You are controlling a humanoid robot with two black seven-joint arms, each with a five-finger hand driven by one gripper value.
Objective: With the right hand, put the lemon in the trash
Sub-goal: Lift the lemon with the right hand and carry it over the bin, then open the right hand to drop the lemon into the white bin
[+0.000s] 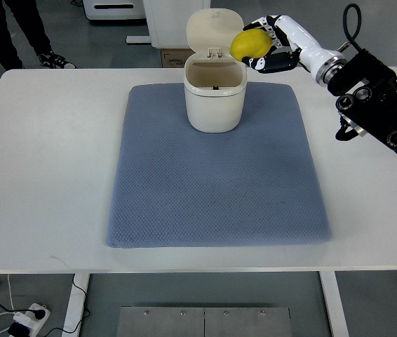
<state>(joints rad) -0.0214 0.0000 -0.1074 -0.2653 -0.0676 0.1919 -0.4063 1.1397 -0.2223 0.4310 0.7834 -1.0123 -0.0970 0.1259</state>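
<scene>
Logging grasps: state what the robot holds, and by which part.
The right hand holds the lemon, fingers wrapped around its right side, beside the open trash bin. The left hand is out of view.

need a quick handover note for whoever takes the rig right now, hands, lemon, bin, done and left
Right hand: shut on the yellow lemon, held up beside the raised lid, just right of the bin's opening.
Left hand: not in view.
Cream plastic trash bin: upright at the far middle of the blue quilted mat on the white table, lid flipped open, nothing visible inside.
Done: lemon picked up and brought to the bin.
Left: shift it over the opening, release, pull the arm back.
</scene>
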